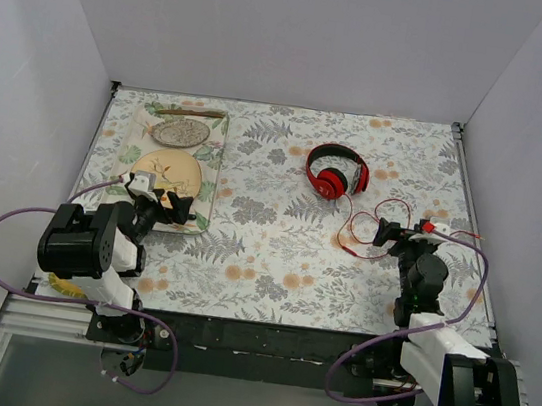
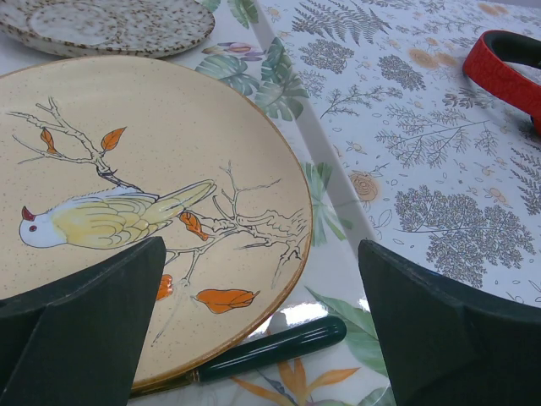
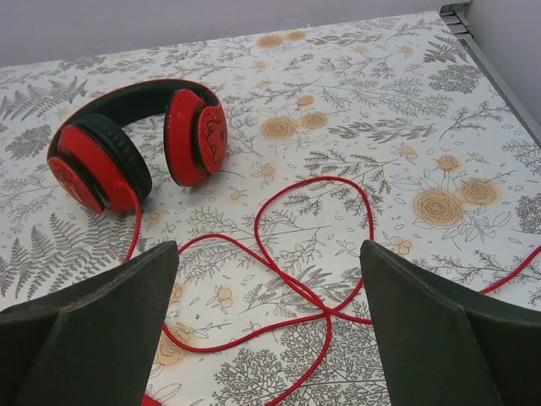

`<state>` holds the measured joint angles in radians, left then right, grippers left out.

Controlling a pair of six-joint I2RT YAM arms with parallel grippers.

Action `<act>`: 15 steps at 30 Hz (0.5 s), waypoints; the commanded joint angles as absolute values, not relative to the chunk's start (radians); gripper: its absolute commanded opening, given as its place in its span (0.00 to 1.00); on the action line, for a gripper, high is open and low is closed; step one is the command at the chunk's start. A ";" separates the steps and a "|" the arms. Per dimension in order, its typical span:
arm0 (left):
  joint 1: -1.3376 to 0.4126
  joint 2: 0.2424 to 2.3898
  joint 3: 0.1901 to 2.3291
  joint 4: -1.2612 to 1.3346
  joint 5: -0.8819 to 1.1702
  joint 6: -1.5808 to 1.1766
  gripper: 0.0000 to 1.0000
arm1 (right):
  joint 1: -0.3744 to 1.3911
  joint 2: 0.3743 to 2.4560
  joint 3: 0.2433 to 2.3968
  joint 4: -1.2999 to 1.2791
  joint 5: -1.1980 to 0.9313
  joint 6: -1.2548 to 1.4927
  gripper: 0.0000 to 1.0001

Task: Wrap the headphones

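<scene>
Lying on the fern-and-flower print of the desk (image 1: 274,254), the headphones (image 3: 135,139) sit slightly right of centre, and their thin red cable (image 3: 325,179) loops loosely towards the right gripper (image 3: 269,245). The earcup's mark is too blurred to read. Both jaws gape wide, gripping nothing. The left gripper (image 2: 260,244) hovers over a bird-painted plate (image 2: 127,152). Plain pale walls (image 1: 295,35) enclose three sides.
</scene>
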<state>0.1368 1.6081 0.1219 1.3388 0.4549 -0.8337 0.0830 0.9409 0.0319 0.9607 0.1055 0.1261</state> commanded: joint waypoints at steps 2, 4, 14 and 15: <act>0.135 1.589 0.137 1.393 0.448 -0.818 0.98 | 0.086 0.954 0.063 1.019 0.098 0.113 0.96; 0.133 1.589 0.135 1.393 0.448 -0.819 0.98 | 0.084 0.947 0.098 0.950 0.080 0.117 0.95; 0.156 1.455 0.196 1.194 0.469 -0.850 0.98 | 0.224 0.995 0.492 0.417 0.089 0.078 0.90; 0.158 1.416 0.233 1.086 0.459 -0.844 0.98 | 0.239 1.038 0.530 0.370 0.113 0.075 0.90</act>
